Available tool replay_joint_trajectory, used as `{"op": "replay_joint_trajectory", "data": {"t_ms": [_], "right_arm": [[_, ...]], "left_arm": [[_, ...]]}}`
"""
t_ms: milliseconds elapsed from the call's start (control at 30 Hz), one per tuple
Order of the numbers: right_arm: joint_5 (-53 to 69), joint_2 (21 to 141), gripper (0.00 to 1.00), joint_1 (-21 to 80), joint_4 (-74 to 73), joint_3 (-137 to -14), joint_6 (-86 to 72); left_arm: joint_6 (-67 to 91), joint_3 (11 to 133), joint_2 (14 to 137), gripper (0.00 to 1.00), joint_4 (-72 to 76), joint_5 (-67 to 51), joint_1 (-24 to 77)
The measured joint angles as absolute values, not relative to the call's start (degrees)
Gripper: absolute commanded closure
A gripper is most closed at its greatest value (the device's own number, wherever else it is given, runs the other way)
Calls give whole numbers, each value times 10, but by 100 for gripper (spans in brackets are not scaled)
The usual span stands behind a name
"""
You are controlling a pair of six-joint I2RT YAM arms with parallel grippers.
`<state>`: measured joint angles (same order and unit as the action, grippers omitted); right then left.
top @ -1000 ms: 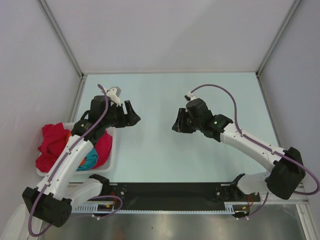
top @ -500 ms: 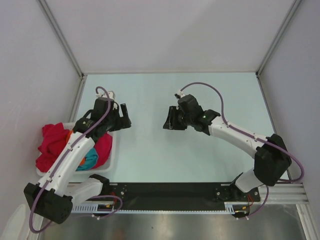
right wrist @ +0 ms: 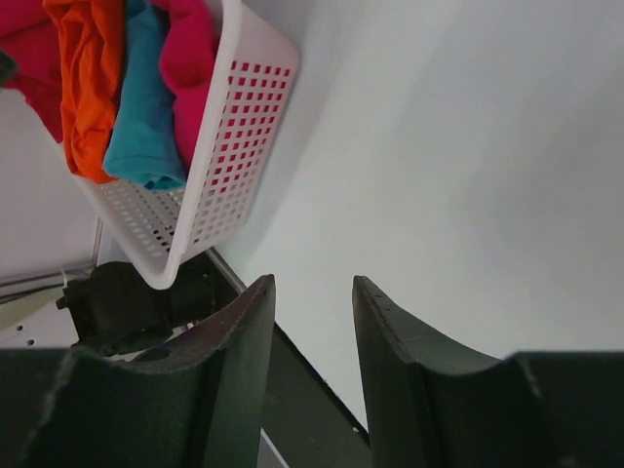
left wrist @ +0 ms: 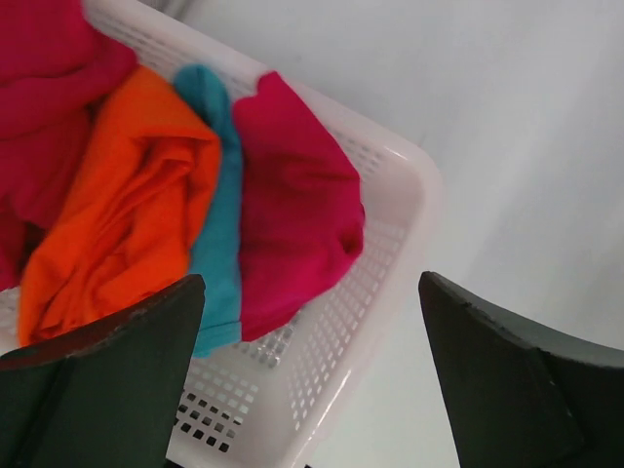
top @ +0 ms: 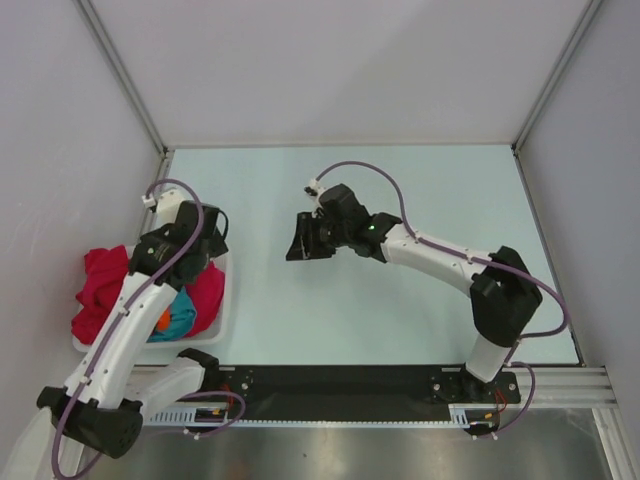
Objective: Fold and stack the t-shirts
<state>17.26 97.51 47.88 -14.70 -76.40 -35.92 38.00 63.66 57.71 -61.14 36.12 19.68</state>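
presently, at the near-left edge of the table (top: 420, 190), the white slatted basket (top: 226, 296) holds the t-shirts (top: 105, 290) in one crumpled heap, none folded. the crimson red t-shirt (left wrist: 292, 214) lies against the basket's right-hand wall. more crimson cloth spills over the left rim, and it cannot be told whether that is the same garment. the orange t-shirt (left wrist: 117, 214) sits in the middle, and the teal t-shirt (left wrist: 216, 234) shows as a narrow strip between orange and crimson. the left gripper (left wrist: 310, 292) hangs above the basket's right-hand part, pointing down into it, its fingers (left wrist: 117, 380) spread wide with nothing between them. further right, the right gripper (top: 300, 243) hovers over bare table near the middle, apart from the basket and angled towards it. its fingers are parted with a plain gap, gripping nothing
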Motion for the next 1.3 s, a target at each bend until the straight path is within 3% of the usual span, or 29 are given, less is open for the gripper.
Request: {"op": "replay_joint_trajectory", "data": {"t_ms": [167, 267, 633, 1133, 1300], "right_arm": [[201, 1051, 56, 522, -141, -818, -359], [234, 1098, 51, 547, -133, -854, -359], [313, 1231, 53, 613, -123, -1004, -358], [342, 1284, 52, 634, -133, -1064, -364], [332, 1288, 46, 635, -142, -1064, -359]], "left_arm": [[434, 665, 532, 2, -659, 444, 185], [458, 673, 503, 2, -683, 471, 160], [467, 674, 496, 2, -708, 489, 136], [460, 680, 486, 2, -708, 488, 135], [459, 681, 483, 2, -708, 483, 135]]}}
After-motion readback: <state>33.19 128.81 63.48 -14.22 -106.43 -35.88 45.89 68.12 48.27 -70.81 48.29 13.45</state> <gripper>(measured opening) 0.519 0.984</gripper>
